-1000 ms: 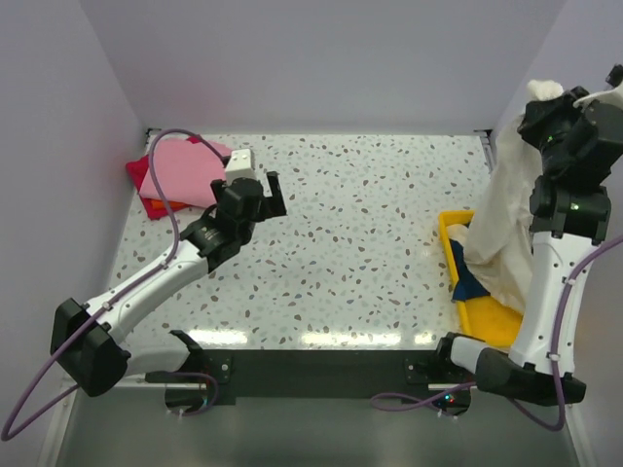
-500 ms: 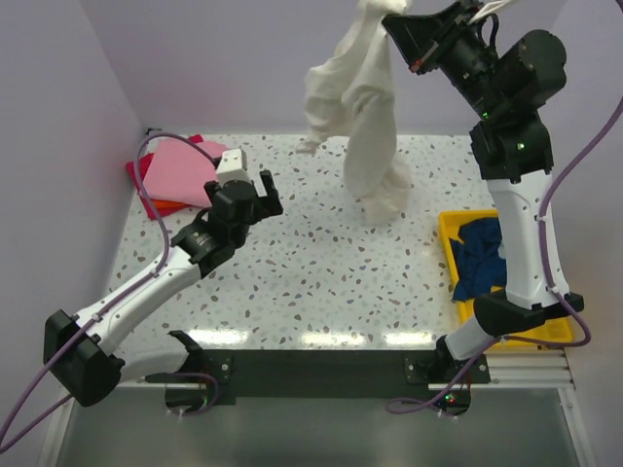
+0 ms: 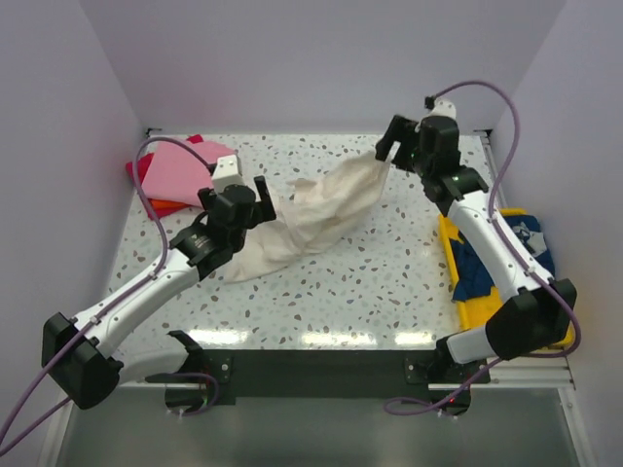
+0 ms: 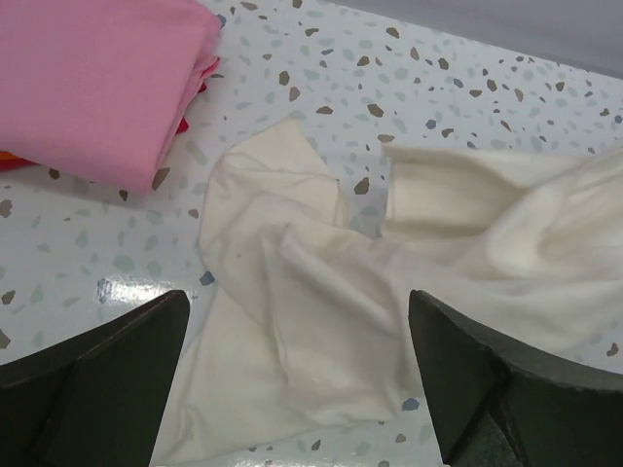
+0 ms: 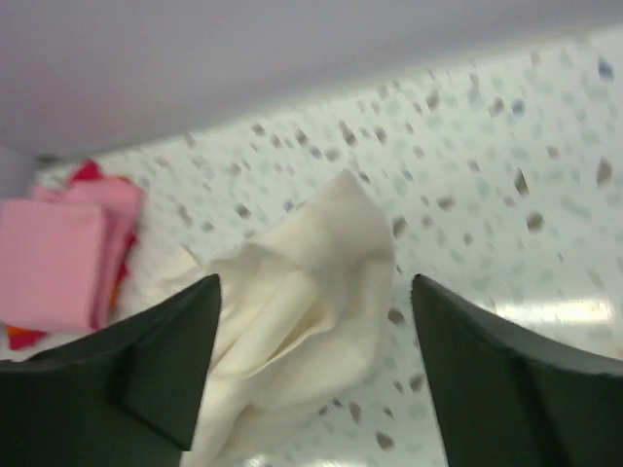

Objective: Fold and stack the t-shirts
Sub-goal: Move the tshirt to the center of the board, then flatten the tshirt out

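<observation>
Here the large cream t-shirt [image 3: 316,214] stretched crumpled in a long diagonal band over the speckled tabletop [image 3: 389,263], one end still in the air near the far right, the other lying toward the near left. The right hand [image 5: 313,292] hung over the far end with its fingers spread and nothing between them; the blurred wrist view left it unclear whether the cloth brushed them. The left hand [image 4: 299,297] hovered above the other end, fully released. At the far left corner a folded pink t-shirt [image 3: 180,170] topped a red one [image 3: 139,175] and an orange one [image 3: 161,206]. The navy t-shirt [image 3: 477,272] lay bunched in the yellow tray [image 3: 496,316] at the right edge.
</observation>
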{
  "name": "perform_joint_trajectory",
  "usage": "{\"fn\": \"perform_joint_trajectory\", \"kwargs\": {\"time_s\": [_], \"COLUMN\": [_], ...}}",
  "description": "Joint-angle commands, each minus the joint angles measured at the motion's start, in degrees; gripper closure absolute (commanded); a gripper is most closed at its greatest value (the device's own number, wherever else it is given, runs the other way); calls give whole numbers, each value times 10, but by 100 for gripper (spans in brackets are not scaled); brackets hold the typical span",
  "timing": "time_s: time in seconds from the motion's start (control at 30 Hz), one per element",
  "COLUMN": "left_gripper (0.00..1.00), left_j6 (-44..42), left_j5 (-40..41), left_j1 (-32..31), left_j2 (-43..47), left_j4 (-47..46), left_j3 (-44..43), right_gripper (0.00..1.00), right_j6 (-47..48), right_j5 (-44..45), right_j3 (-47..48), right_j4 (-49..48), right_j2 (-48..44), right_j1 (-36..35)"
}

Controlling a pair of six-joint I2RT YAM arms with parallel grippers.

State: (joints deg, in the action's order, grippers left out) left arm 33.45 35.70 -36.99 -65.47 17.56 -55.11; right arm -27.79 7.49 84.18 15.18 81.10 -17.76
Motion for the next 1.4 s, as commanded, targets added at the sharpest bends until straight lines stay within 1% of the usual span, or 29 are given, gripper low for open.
{"fn": "perform_joint_trajectory", "kwargs": {"time_s": [0.0, 0.07, 0.17, 0.2, 0.23, 0.3, 0.4, 0.47, 0.5, 0.53, 0.6, 0.63, 0.73, 0.83, 0.87, 1.03, 1.07, 1.13, 1.2, 1.23, 1.27, 1.3, 1.33, 1.37], "left_gripper": [0, 0, 0, 0, 0, 0, 0, 0, 0, 0, 1, 1, 2, 4, 6, 10, 12, 14, 16, 18, 21, 23, 25, 30], "left_j6": [10, 22, 55, 70, 78, 94, 103, 110, 111, 113, 117, 118, 123, 130, 134, 147, 149, 151, 150, 149, 145, 144, 141, 138], "left_j5": [17, 15, -21, -58, -77, -115, -128, -142, -146, -149, -150, -153, -172, -193, -197, -230, -242, -251, -259, -260, -265, -269, -272, -278], "left_j1": [8, 11, 31, 42, 66, 89, 108, 126, 126, 137, 148, 160, 178, 184, 184, 184, 184, 184, 184, 184, 184, 184, 184, 184], "left_j2": [-4, -5, -11, -15, -24, -29, -29, -28, -28, -27, -25, -19, 4, 23, 25, 26, 26, 21, 9, 4, -1, -11, -15, -20], "left_j4": [40, 59, 77, 79, 80, 78, 63, 56, 56, 58, 64, 65, 58, 49, 47, 17, 9, -11, -25, -31, -36, -50, -56, -62], "left_j3": [6, 17, 71, 83, 94, 125, 151, 162, 164, 166, 176, 182, 207, 227, 233, 245, 251, 255, 257, 258, 260, 260, 263, 263], "right_gripper": [12, 10, 7, 7, 7, 6, 7, 7, 7, 7, 7, 7, 7, 8, 9, 12, 14, 18, 24, 29, 45, 54, 80, 90], "right_j6": [51, 59, 68, 69, 71, 82, 99, 111, 114, 117, 128, 133, 155, 183, 198, 218, 222, 223, 224, 224, 214, 209, 206, 195], "right_j5": [56, -17, -94, -105, -115, -134, -146, -153, -158, -163, -164, -164, -159, -146, -129, -92, -77, -61, -44, -40, -31, -13, -5, 4], "right_j3": [-63, -95, -134, -139, -139, -130, -111, -97, -90, -84, -62, -54, -17, 25, 42, 90, 101, 108, 113, 113, 114, 115, 119, 121], "right_j4": [61, 65, 33, 28, 27, 31, 42, 43, 43, 42, 47, 47, 50, 54, 54, 54, 53, 52, 47, 47, 49, 49, 56, 60], "right_j2": [-9, -8, -8, 0, 5, 26, 58, 85, 85, 106, 132, 158, 201, 261, 292, 366, 374, 393, 400, 402, 403, 404, 405, 405], "right_j1": [-1, -1, -10, -13, -23, -37, -75, -129, -129, -158, -188, -216, -259, -283, -286, -289, -289, -289, -289, -289, -289, -288, -288, -288]}}
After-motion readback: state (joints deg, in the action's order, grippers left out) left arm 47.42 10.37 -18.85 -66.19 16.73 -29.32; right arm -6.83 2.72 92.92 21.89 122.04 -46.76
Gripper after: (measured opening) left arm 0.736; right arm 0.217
